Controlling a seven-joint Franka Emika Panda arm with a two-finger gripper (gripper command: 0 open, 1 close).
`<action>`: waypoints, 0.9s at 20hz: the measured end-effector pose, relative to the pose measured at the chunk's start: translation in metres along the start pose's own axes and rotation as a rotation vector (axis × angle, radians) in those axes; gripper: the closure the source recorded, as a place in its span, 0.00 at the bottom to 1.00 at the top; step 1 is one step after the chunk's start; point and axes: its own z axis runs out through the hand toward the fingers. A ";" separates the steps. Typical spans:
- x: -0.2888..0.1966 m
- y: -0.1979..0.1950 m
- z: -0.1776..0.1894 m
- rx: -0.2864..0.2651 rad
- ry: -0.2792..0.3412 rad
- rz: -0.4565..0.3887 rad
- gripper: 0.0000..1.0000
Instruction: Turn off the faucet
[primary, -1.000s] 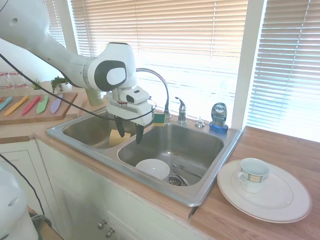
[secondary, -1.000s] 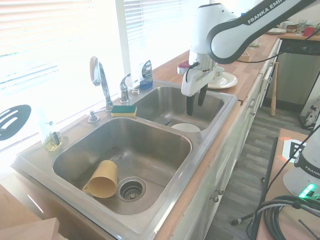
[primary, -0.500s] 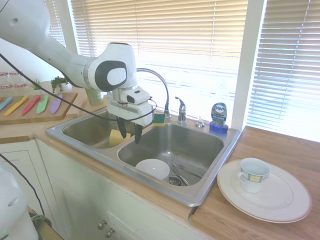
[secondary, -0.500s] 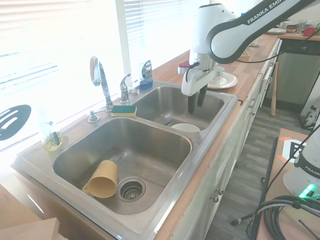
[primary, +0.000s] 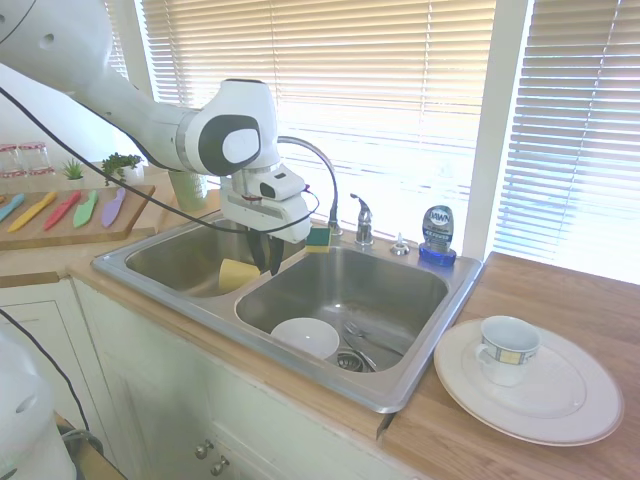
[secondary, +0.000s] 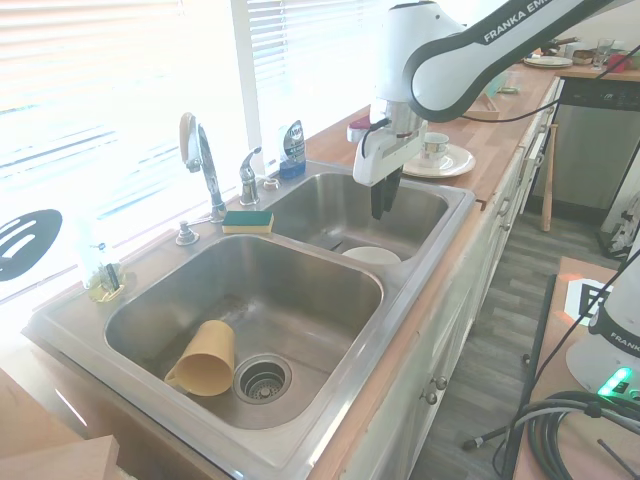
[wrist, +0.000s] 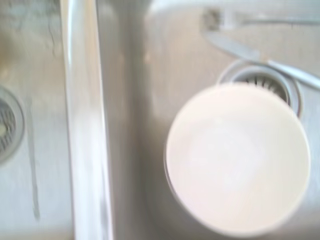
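Above the divider of the double sink (primary: 420, 360), your gripper (primary: 267, 262) hangs with its dark fingers pointing straight down and pressed close together, pinching nothing; you can check this in the second exterior view, where the gripper (secondary: 383, 204) reads as one dark narrow shape over the far basin. You will find the faucet (primary: 318, 168) behind the sink, against the window: its thin chrome gooseneck arches up and forward, and its short lever handle (primary: 362, 218) stands apart from the spout on the back ledge. From the other side you see the faucet (secondary: 200, 160) well apart from the gripper, with the handle (secondary: 248, 172) just beside it. A green and yellow sponge (secondary: 247, 220) lies on the ledge near the base of the spout, and a blue dish-soap bottle (primary: 437, 235) stands further along the ledge. Below your gripper a white bowl (primary: 305, 336) sits in the basin next to the drain; the wrist view shows the same bowl (wrist: 235, 159), blurred, beside the bright divider strip. A yellow cup (secondary: 204, 358) lies on its side in the other basin. On the wooden counter you have a white plate (primary: 570, 405) bearing a mug (primary: 506, 349).
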 end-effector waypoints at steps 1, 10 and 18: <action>0.005 -0.010 -0.001 0.003 0.004 0.003 1.00; 0.086 -0.108 -0.004 0.026 0.040 0.058 1.00; 0.138 -0.171 -0.055 0.190 0.166 0.094 1.00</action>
